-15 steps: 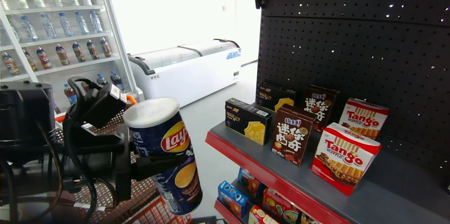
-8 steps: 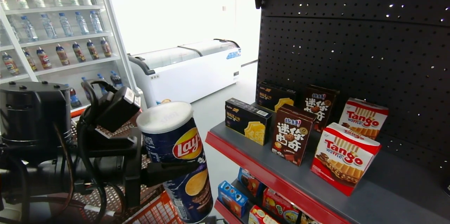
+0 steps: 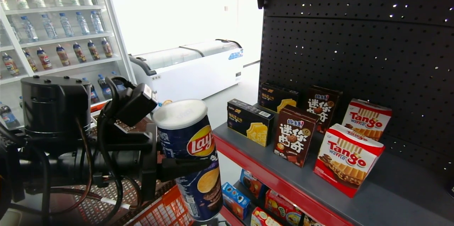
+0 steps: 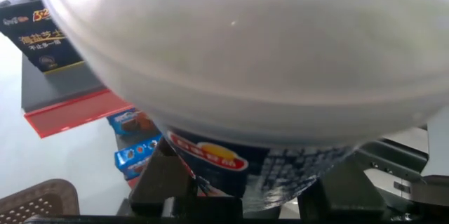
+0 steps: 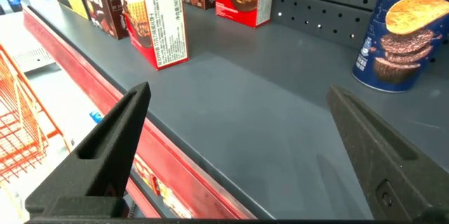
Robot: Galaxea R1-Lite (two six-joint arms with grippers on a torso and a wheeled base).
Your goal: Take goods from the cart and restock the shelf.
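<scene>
In the head view my left gripper (image 3: 188,166) is shut on a dark blue chip can (image 3: 193,148) with a white lid. It holds the can upright in the air, just left of the shelf's (image 3: 244,142) red front edge and above the orange cart (image 3: 166,209). The left wrist view looks down on the can's lid (image 4: 238,41), with black fingers (image 4: 161,182) on either side of the can body. My right gripper (image 5: 238,92) is open over a bare stretch of the grey shelf (image 5: 280,126). A second chip can (image 5: 400,34) stands on the shelf beyond it.
On the shelf stand dark boxes (image 3: 250,121), brown boxes (image 3: 294,134) and red-white wafer boxes (image 3: 345,158) in front of a pegboard back. More packs (image 3: 234,197) fill the shelf below. A drinks fridge (image 3: 60,27) and a chest freezer (image 3: 191,66) stand behind.
My left arm has carried the chip can to the right, closer to the shelf's front edge. The goods on the shelf have not moved.
</scene>
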